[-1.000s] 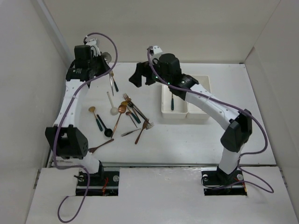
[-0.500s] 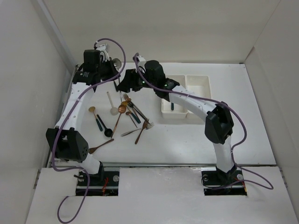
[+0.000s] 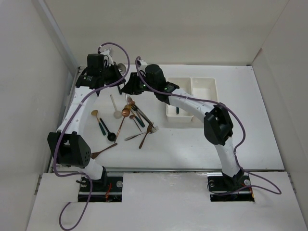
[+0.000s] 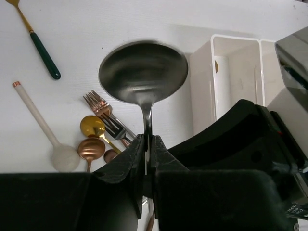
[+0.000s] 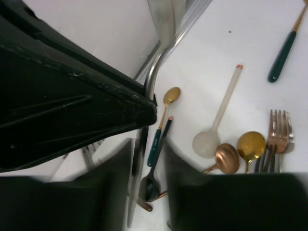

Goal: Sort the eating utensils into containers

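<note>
The left gripper (image 4: 148,144) is clamped tight on the thin handle of a silver spoon (image 4: 143,72). It holds the spoon above the worktop (image 3: 192,144), the bowl jutting past its fingertips toward 12 o'clock in the left wrist view. The right gripper (image 5: 147,147) stands partly open, its fingers straddling that same handle with a gap showing, not yet pinching it. In the top view the other utensils (image 3: 130,118) lie scattered at 6 o'clock from both grippers, and the white containers (image 3: 180,119) sit toward 3 o'clock, a dark-handled utensil (image 3: 177,107) lying in the left bin.

White table (image 3: 260,144), plain white walls (image 3: 29,72) around it, pale board (image 3: 163,202) at near edge.
</note>
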